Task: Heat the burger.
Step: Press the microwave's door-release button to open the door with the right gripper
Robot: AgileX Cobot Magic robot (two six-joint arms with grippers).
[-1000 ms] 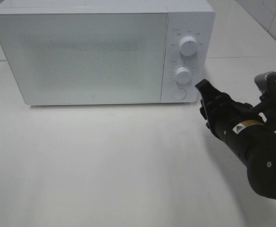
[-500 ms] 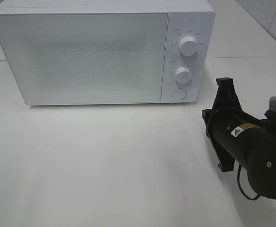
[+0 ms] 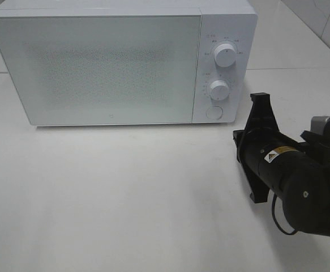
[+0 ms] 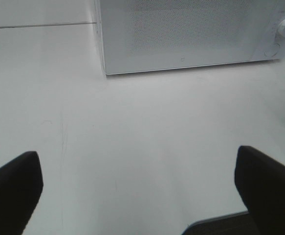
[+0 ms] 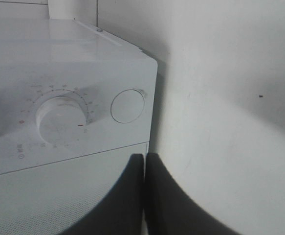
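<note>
Right gripper (image 5: pixel 143 166): black fingers pressed flat together, nothing between them, wrist rolled onto its side just off the near right corner of the boxy white microwave oven (image 3: pixel 153 8). Looks closed that way to act as one blunt tip for prodding or turning a control. Aims roughly towards the flat round white button (image 5: pixel 127 105) beside the lower round white dial (image 5: pixel 61 117); touches neither.

Left gripper (image 4: pixel 137 154): spread wide, empty, hangs low over the plain white tabletop (image 4: pixel 132 98), well apart from the oven. Seems parked there to stay clear of the other arm.

Farther back, shows the frosted pale door (image 3: pixel 97 68) shut flush, with the upper round white dial (image 3: pixel 225 55) above the lower one.

No sight of the burger in any view. Probably sits behind that clouded door, though cannot tell. If so, leaves only the setting of the controls.
</note>
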